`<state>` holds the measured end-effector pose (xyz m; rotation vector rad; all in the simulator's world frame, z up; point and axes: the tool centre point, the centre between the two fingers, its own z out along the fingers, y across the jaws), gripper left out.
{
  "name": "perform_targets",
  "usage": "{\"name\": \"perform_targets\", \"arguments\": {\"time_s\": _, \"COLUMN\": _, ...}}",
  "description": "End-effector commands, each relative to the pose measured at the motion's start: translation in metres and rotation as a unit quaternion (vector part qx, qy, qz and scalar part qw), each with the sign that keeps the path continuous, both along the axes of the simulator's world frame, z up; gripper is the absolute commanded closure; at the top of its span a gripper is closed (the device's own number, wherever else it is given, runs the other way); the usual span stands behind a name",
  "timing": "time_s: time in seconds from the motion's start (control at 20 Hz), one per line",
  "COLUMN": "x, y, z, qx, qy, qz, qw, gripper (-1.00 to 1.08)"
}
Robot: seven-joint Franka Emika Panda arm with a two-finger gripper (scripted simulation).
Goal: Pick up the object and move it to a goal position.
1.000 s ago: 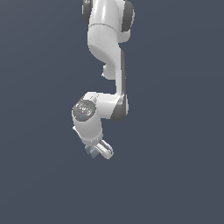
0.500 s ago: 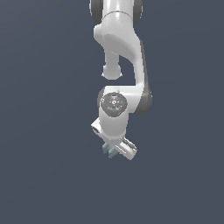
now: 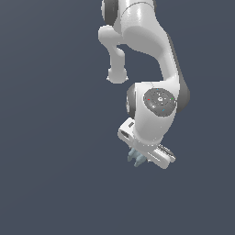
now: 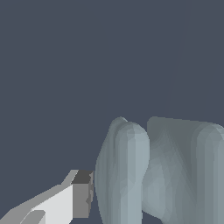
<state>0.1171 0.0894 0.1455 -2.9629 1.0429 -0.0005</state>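
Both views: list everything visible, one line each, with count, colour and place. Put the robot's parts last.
object: one, pale grey-blue, ridged with a groove; at the gripper's tip, sticking out toward the exterior view's left; fills much of the wrist view.
background: plain dark grey-blue in both views; no surface or goal marker visible.
arm: one, white with dark joints, reaching down from the top of the exterior view.
gripper: one, white, at the arm's lower end, against the object; one dark-tipped finger shows in the wrist view beside the object.
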Motion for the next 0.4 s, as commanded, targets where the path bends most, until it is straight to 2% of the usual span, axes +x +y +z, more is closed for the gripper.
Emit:
{"name": "perform_targets", "arguments": {"time_s": 0.0, "x": 0.0023, "y": 0.0092, "z": 0.0049, "qx": 0.0, "qy": 0.0, "qz": -0.001, "qw": 1.0, "gripper": 1.08}}
{"name": "perform_targets", "arguments": {"time_s": 0.35, "x": 0.0044, "y": 0.0134, "z": 0.007, "qx": 0.0, "qy": 0.0, "qz": -0.001, "qw": 1.0, "gripper": 1.08}}
